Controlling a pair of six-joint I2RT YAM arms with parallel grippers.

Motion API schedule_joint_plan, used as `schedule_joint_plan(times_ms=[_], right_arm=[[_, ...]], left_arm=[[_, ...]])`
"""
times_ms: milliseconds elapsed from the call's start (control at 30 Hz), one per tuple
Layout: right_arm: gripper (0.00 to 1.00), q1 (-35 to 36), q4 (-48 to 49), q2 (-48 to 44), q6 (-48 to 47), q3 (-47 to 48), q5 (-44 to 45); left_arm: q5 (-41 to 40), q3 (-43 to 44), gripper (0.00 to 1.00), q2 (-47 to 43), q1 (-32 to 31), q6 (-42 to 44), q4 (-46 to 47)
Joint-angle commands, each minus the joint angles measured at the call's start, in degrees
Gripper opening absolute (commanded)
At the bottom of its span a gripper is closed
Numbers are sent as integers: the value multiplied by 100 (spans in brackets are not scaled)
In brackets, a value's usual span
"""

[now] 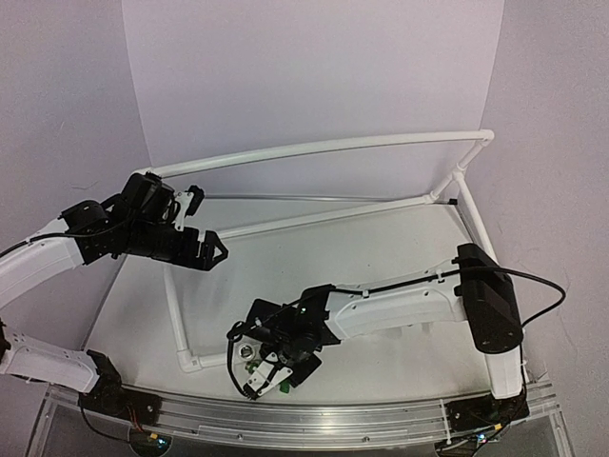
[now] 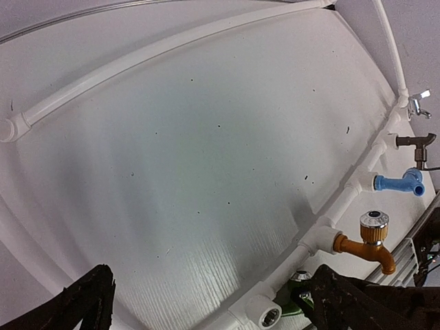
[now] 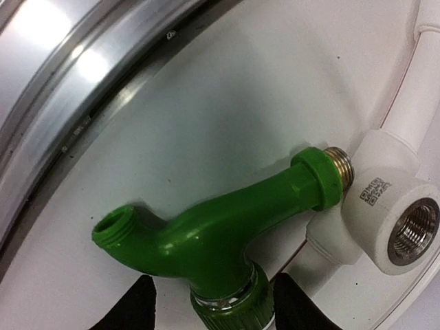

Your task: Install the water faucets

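My right fingers [image 3: 130,306] stand parted at the frame's bottom edge, flanking the green faucet [image 3: 227,227] at its ribbed collar, with a gap showing on the frame's left side. Glossy green, it slants across the frame over the bench [image 3: 206,89]: spout mouth at left centre, brass thread at upper right against a white pipe fitting [image 3: 385,179]. My left fingers [image 2: 86,302] gape wide; the orange faucet [image 2: 368,244], blue faucet [image 2: 399,184], grey faucet [image 2: 412,141] and silver faucet [image 2: 416,103] line that view's right edge.
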Motion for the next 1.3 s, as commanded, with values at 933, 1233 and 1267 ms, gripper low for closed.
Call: schedule_joint_plan(times_ms=[933,1233,1267], right_arm=[[26,-150,-1381,582,375,1082,-62],[11,-164,-2640,-305,784,2233,-1113],[11,-165,-2688,-488,817,2272,-1212]], left_arm=[[52,192,100,-293,-37,17,11],[393,315,100,-631,-37,434,14],[529,303,100,-696,-37,510,66]])
